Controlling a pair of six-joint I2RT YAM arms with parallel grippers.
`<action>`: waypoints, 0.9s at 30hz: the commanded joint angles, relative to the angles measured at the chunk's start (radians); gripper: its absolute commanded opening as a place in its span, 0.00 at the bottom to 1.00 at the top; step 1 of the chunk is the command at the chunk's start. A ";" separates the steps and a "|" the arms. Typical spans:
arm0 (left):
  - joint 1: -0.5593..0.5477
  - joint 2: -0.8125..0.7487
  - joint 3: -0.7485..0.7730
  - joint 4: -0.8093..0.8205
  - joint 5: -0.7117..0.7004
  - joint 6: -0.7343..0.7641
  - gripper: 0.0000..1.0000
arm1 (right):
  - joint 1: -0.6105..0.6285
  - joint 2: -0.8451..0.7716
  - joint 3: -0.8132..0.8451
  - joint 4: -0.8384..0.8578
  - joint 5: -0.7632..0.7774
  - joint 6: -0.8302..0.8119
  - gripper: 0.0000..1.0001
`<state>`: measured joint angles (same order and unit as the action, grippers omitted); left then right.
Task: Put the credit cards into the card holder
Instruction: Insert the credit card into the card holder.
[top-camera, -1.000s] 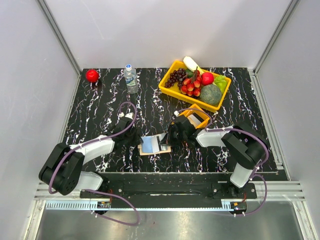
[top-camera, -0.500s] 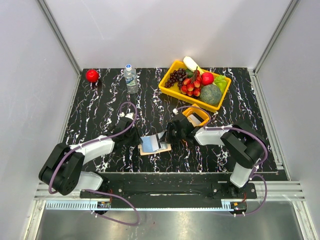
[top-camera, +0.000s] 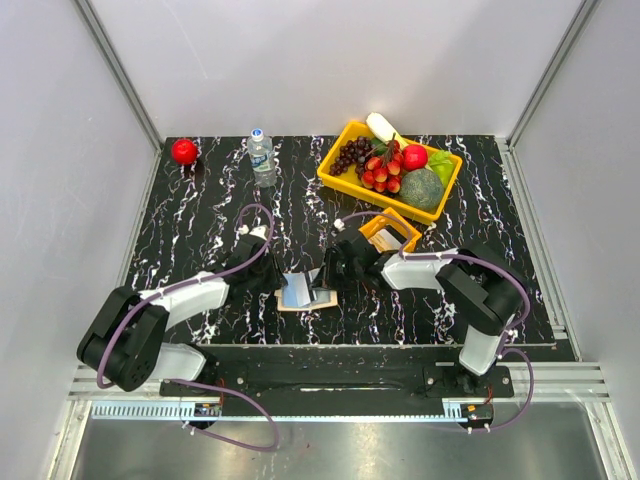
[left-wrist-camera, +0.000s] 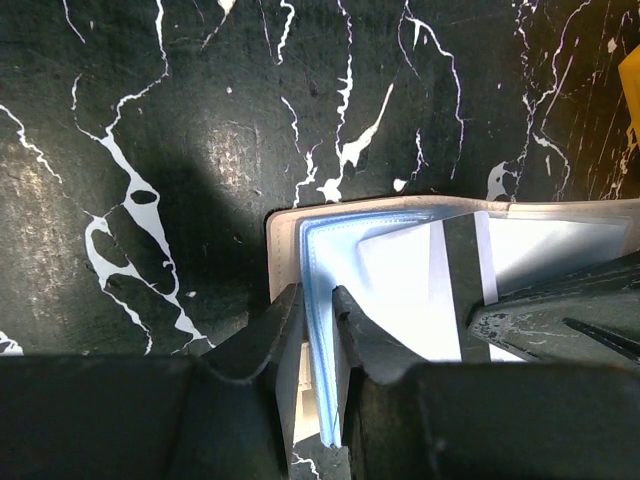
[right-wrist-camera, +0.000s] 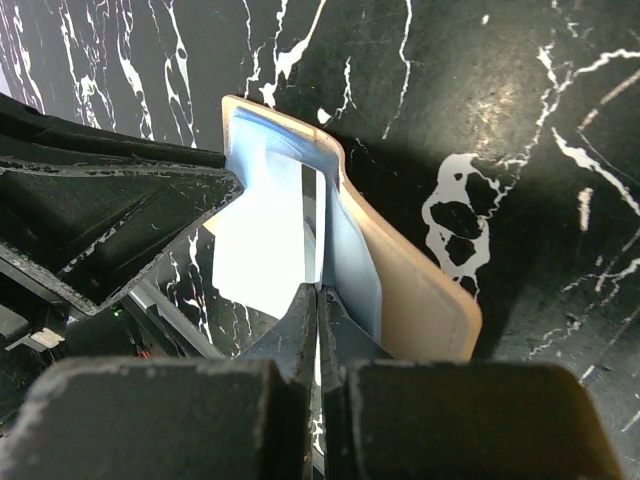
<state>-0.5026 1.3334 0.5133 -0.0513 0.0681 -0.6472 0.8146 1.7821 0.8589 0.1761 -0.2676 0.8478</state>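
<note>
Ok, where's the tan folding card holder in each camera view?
Top external: tan folding card holder at front centre, between left gripper and right gripper.
Left wrist: centre-right, its edge in the left gripper.
Right wrist: centre, tan cover facing right.
Shared landmark: the light-blue inner sleeve.

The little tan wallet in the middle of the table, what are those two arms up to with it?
They are working together to slot a card into it. The left end effector pinches a light blue inner sleeve of the card holder, which lies open on the black marble table. The right end effector is shut on a white credit card with a dark stripe, its leading end between the sleeves. The card is only partly in and not yet released.
</note>
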 joint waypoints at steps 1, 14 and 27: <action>-0.007 -0.028 -0.016 0.028 0.025 -0.011 0.22 | 0.026 0.040 0.057 -0.076 -0.036 -0.039 0.00; -0.008 -0.106 -0.065 0.001 -0.022 -0.057 0.26 | 0.029 0.063 0.115 -0.246 -0.008 0.000 0.08; -0.008 -0.227 -0.139 -0.024 -0.027 -0.068 0.42 | 0.028 0.071 0.127 -0.279 0.016 -0.026 0.16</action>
<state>-0.5068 1.1210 0.3985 -0.0841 0.0414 -0.7059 0.8295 1.8370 0.9745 -0.0292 -0.2741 0.8482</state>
